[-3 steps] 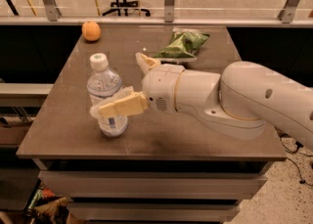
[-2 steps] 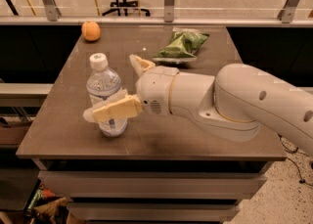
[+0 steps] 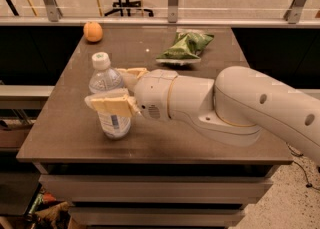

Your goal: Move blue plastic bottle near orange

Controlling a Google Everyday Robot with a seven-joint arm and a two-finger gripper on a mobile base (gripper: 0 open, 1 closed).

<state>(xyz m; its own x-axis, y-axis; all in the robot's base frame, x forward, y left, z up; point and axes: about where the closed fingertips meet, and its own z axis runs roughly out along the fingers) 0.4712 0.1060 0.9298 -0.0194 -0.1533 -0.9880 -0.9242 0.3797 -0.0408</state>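
The blue plastic bottle (image 3: 111, 118) stands upright on the brown table (image 3: 200, 103) at front left; it is clear, with a white cap and a pale label. My gripper (image 3: 106, 87) reaches in from the right and is open around the bottle's middle. One finger (image 3: 111, 106) crosses in front of the bottle and the other (image 3: 131, 73) lies behind it. The orange (image 3: 93, 31) sits at the table's far left corner, well apart from the bottle.
A green snack bag (image 3: 186, 47) lies at the back right of the table. My white arm (image 3: 235, 108) spans the right half of the tabletop. A glass railing with metal posts (image 3: 173, 0) runs behind the table.
My gripper has slid left so its fingers now reach further around the bottle. The bottle and orange have not moved.
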